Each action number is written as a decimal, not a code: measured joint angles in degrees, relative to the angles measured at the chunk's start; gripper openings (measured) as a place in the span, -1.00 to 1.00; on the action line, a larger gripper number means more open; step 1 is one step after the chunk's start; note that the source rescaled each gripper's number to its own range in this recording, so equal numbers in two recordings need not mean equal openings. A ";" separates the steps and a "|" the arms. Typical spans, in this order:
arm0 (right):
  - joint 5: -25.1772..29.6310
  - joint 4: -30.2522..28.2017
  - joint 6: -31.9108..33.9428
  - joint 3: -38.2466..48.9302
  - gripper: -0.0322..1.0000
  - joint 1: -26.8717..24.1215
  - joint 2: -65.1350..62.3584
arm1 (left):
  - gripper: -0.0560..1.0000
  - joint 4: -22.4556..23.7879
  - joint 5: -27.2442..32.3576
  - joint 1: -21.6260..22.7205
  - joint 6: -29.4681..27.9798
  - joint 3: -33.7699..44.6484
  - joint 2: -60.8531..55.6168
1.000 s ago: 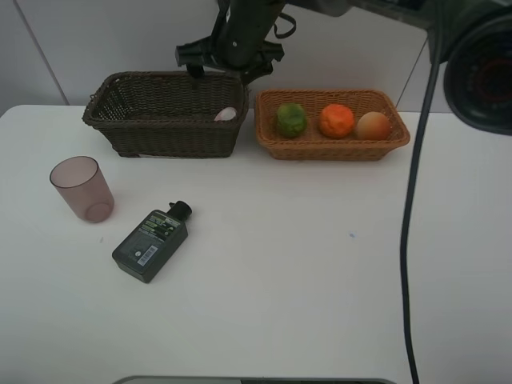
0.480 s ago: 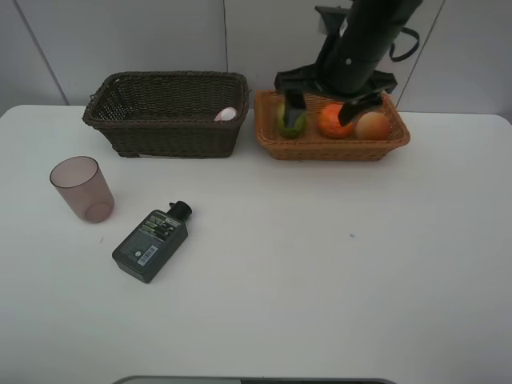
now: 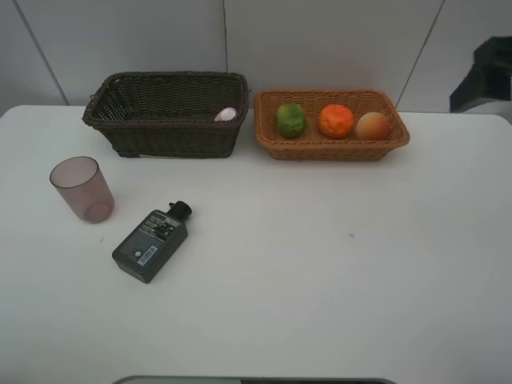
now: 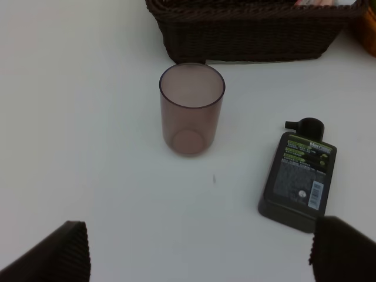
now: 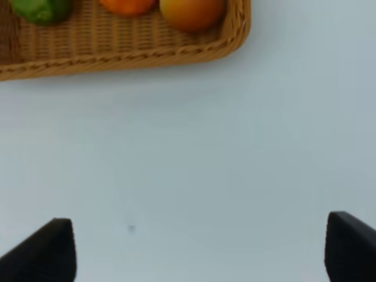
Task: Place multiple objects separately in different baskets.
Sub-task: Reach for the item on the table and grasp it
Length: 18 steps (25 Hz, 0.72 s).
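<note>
Two baskets sit side by side across the upper frame: dark brown basket [image 3: 164, 120], upper left, holds a small pale item [image 3: 226, 114] at its right end; orange-tan basket [image 3: 332, 148] holds green fruit [image 3: 290, 120], orange [image 3: 336, 121] and peach [image 3: 373, 126]. Cup [image 3: 82, 188] stands upright at left, dark flat bottle [image 3: 150, 242] lies near it, apart. Open tabletop [image 3: 320, 264] spans centre, right and bottom. Left hand [image 4: 197, 252] and right hand [image 5: 200, 249] are both spread wide, holding nothing.

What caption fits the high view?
Green fruit, orange, peach in tan basket; pale item in dark basket; cup, flat bottle on table.
</note>
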 joint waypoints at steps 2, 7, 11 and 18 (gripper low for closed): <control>0.66 0.06 0.00 2.97 0.81 0.00 -7.76 | 0.92 0.00 0.00 0.00 0.00 0.00 0.00; 2.43 0.06 -1.79 9.36 0.81 0.00 -24.11 | 0.92 0.00 0.00 0.00 0.00 0.00 0.00; 2.66 0.06 -6.14 12.73 0.81 0.00 -34.24 | 0.92 0.00 0.00 0.00 0.00 0.00 0.00; 4.62 0.10 -7.22 17.09 0.81 0.00 -45.67 | 0.92 0.00 0.00 0.00 0.00 0.00 0.00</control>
